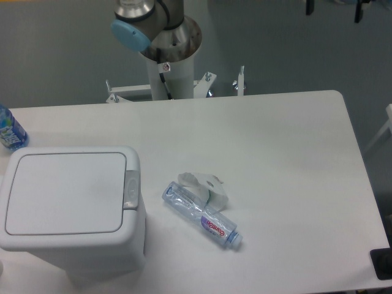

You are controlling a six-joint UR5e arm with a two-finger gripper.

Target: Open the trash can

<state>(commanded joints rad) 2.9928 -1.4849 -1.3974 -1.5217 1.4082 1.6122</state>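
From my seat I see the lower part of the arm [160,30] at the top edge of the view: its white base column standing upright, a silver joint housing above it, and a light blue round cap facing left. The rest of the arm runs out of frame, so I can see only the gripper's fingertips

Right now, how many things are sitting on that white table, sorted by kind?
Trash cans: 1, the white trash can, lid shut.
Plastic bottles: 2, a clear bottle lying on its side and a blue-labelled bottle at the left edge.
Crumpled white items: 1, a white wrapper-like piece touching the clear bottle.
Total: 4. Only the gripper's fingertips are in view.
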